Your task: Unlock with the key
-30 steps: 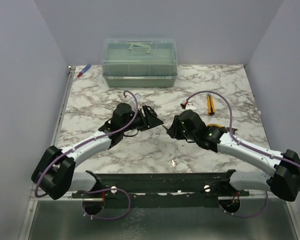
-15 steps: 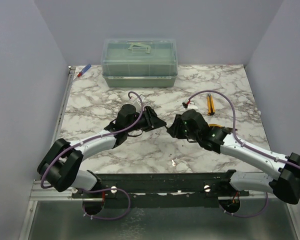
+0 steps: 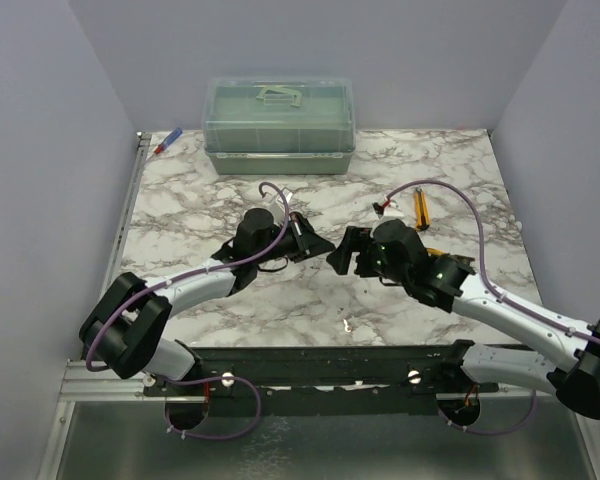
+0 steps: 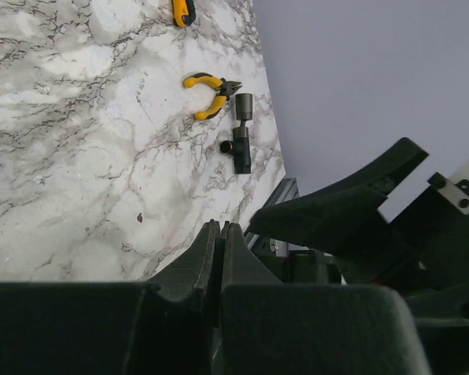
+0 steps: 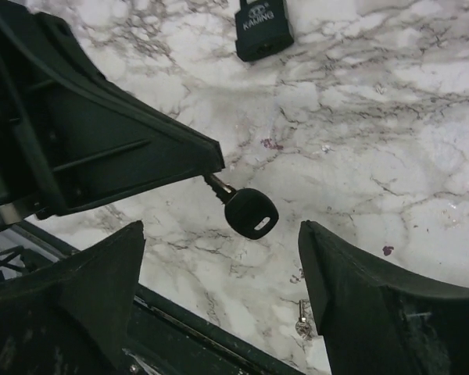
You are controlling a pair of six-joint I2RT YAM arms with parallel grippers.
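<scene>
The key [image 5: 251, 212] hangs in the air above the marble table, its round black head free. Its thin blade is pinched at the tips of my left gripper [image 5: 209, 168]. In the left wrist view that gripper [image 4: 220, 228] has its jaws pressed together, and the key itself is hidden there. My right gripper [image 5: 221, 226] is open, with its fingers [image 5: 102, 273] standing wide on either side of the key head without touching it. From above, the two grippers meet tip to tip at mid-table, the left gripper [image 3: 318, 246] beside the right gripper [image 3: 338, 258]. A black padlock [image 5: 263, 30] lies flat on the table beyond the key.
A small silver key [image 3: 348, 325] lies near the front rail. Yellow-handled pliers [image 4: 209, 92] and a black tool [image 4: 241, 137] lie to the right, with a yellow-and-black tool [image 3: 420, 208] behind them. At the back stand a green lidded box [image 3: 278, 125] and a pen [image 3: 168, 141].
My left gripper has closed on the key's blade. My right gripper has opened wide and let go of the key. My left arm has shifted slightly toward the centre.
</scene>
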